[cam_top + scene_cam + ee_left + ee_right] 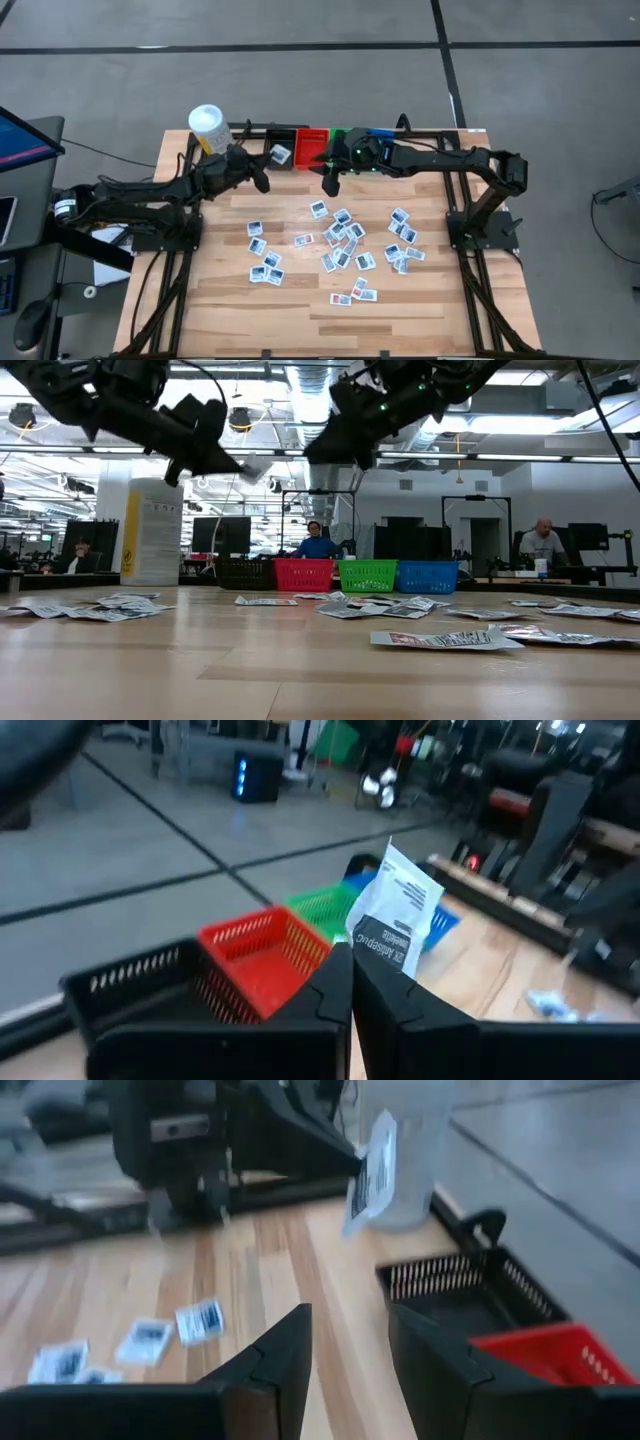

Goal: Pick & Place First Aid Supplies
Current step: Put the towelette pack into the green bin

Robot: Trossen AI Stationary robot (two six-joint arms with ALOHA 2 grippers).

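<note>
Dozens of small white packets (340,245) lie scattered across your wooden slatted table (300,320), mostly in its middle and toward the right. At your far left, the white-capped yellow bottle (207,127) stands at the table's back edge. Just beside it, your left gripper (350,965) has its fingers pressed together on one packet (393,915), holding it in the air near the black bin (150,985). Next along the back edge sit the red bin (310,147), green bin (367,575) and blue bin (428,576). Your right gripper (350,1350) hangs above the table by the red bin, fingers spread and holding nothing. Beyond the table you see an open workroom with desks, monitors and seated people (315,543) under strip lights.
</note>
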